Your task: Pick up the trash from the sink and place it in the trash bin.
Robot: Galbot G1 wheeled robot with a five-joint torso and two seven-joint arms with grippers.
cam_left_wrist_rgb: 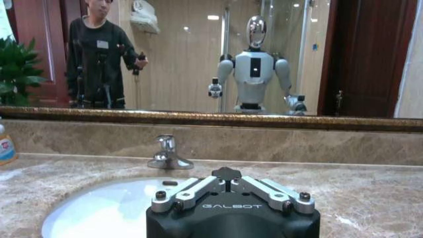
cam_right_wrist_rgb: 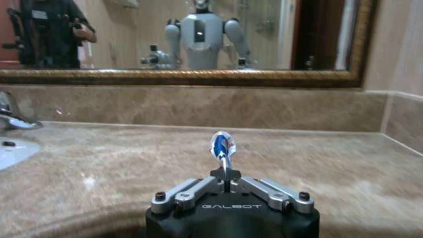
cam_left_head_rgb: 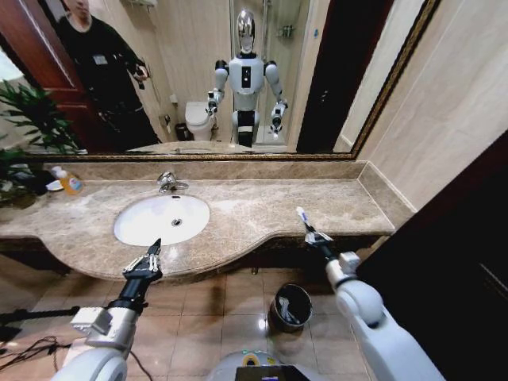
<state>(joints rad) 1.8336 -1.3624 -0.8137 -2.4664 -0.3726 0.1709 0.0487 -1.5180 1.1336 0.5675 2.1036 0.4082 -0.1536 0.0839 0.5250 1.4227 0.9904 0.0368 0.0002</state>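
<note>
The marble worktop [cam_left_head_rgb: 262,210] runs along the wall under a wide framed mirror [cam_left_head_rgb: 198,79], its front edge bulging outward around the sink [cam_left_head_rgb: 161,219]. The white oval basin sits toward the worktop's left end, with the chrome faucet [cam_left_head_rgb: 168,182] at its back rim. From the head view the bowl looks bare apart from its drain.

On the tiled floor [cam_left_head_rgb: 230,309] below the worktop's front edge, right of the basin, stands the trash bin [cam_left_head_rgb: 290,305], a small round dark bin with a shiny rim; some light pieces lie inside it on the black liner.

The left gripper [cam_left_head_rgb: 149,255] hangs at the front edge of the worktop, just in front of the basin's near rim. Its jaws are drawn together with nothing between them.

The right gripper [cam_left_head_rgb: 310,234] is raised over the front edge of the worktop toward its right end, above and slightly right of the bin. Its jaws are pinched on a small white tube with blue marks [cam_left_head_rgb: 302,216], which stands up from the tips and leans a little; the right wrist view shows the same tube [cam_right_wrist_rgb: 221,145] rising upright from the closed jaws.

An orange-yellow bottle [cam_left_head_rgb: 70,182] with a white cap stands near the worktop's back left corner, beside a green plant [cam_left_head_rgb: 28,119].
</note>
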